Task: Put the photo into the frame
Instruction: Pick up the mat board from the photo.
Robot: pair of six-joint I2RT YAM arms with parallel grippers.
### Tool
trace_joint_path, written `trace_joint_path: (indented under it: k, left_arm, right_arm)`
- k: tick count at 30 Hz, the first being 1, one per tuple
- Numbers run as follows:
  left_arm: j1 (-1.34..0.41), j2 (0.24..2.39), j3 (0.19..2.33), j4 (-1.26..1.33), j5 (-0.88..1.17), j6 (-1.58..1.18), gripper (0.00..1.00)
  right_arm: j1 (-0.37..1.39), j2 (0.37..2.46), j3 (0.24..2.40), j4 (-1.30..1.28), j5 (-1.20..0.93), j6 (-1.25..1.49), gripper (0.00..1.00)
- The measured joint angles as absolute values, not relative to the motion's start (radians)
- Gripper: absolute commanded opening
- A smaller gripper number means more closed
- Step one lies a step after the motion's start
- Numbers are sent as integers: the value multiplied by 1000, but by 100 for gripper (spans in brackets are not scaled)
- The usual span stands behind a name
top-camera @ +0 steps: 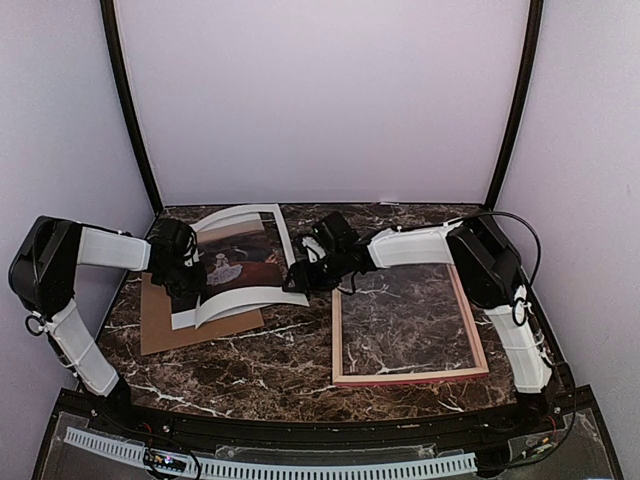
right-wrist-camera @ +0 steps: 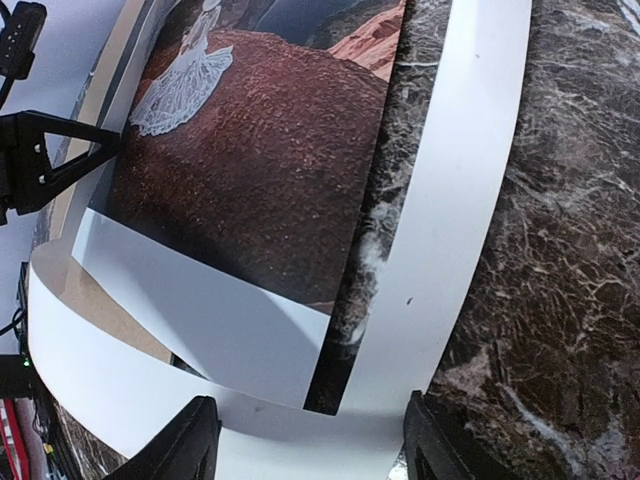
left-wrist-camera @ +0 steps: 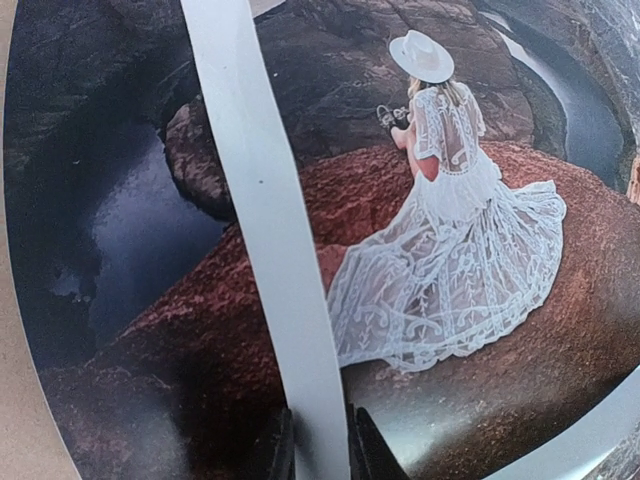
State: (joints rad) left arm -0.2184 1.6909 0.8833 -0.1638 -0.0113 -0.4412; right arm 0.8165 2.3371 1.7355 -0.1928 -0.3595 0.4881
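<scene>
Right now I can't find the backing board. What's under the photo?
A brown cardboard board lies under the photo; only its left and near edges show. The rest is covered, so anything else beneath cannot be seen.

Nothing here can be read: I see no words, label, brand or number. The photo (left-wrist-camera: 440, 250) carries only its printed scene inside a plain white border. At the near edge of the table (top-camera: 290, 360) sits a little board with tiny lights (top-camera: 165, 462), and any marking on it is too small to make out.
</scene>
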Motion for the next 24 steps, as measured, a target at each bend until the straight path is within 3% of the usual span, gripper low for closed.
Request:
trace_joint_path:
  k: [14, 24]
  left_arm:
    - [-219, 1668, 878, -208, -42, -437, 15]
    - [-223, 1652, 858, -208, -43, -437, 15]
  right_arm:
    - [752, 2274, 1730, -302, -367, 464, 73]
    - [739, 2253, 1731, -284, -459, 496, 64]
